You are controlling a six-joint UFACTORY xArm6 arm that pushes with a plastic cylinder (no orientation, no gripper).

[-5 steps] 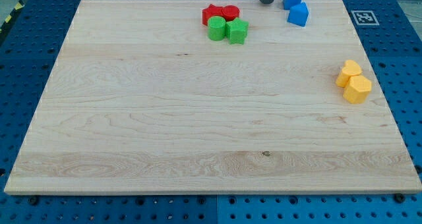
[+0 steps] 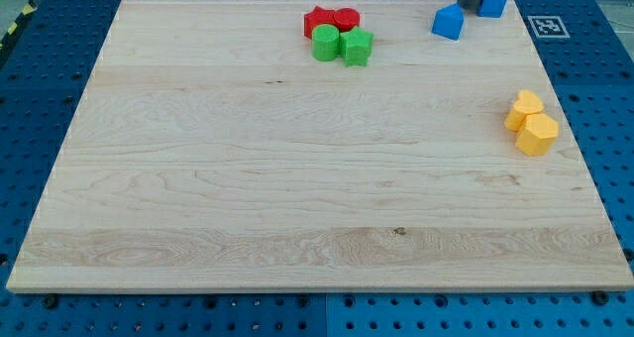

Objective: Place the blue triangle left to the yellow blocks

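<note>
The blue triangle (image 2: 448,22) lies near the board's top edge, toward the view's right, apart from the other blocks; my tip (image 2: 470,9) sits just to its upper right, at the top edge, touching or nearly touching a blue cube (image 2: 492,0) on the tip's right; there is no claw on the rod, so no jaw state to tell. The yellow blocks (image 2: 532,124), two pressed together, sit near the board's right edge, well below the triangle; bare wood lies left of them across the whole middle and bottom. Two red blocks (image 2: 331,21) and two green blocks (image 2: 343,46) cluster near the top edge, left of the triangle. The board (image 2: 297,178) is pale wood; it rests on a blue pegboard table (image 2: 30,79); a square marker (image 2: 548,26) lies by the board's top right corner.
</note>
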